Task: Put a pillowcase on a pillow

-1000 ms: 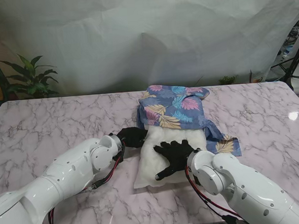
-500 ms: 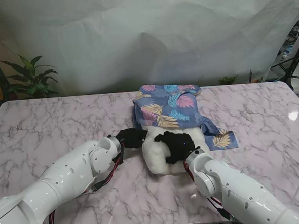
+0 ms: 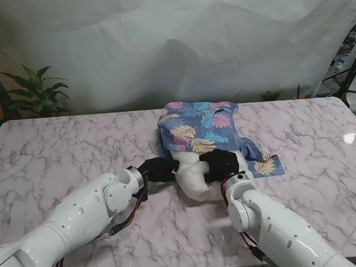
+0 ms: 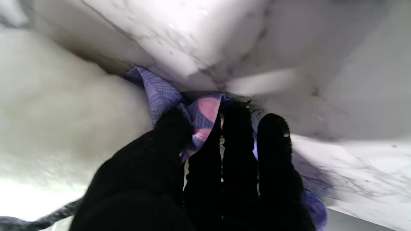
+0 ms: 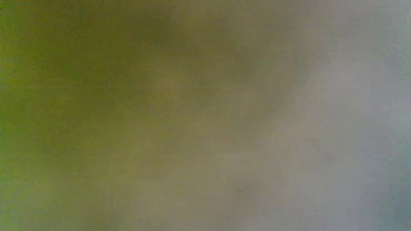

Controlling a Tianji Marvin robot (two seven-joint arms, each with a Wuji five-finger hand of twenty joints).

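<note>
Since 1 second ago the white stuffed pillow point(image 3: 196, 176) bunches farther into the blue leaf-print fabric pillowcase point(image 3: 197, 127), now a rounded lump. The left hand point(image 3: 158, 169) fingers point(image 4: 237, 128) pinch the pillowcase edge; the right hand point(image 3: 220, 165) grips the pillow.

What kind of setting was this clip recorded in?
Most likely a staged lab or demo booth, not a home: a wrinkled white backdrop sheet hangs behind the marble-pattern table, a black tripod stand sits at the right edge, and a potted plant serves as decor.
</note>
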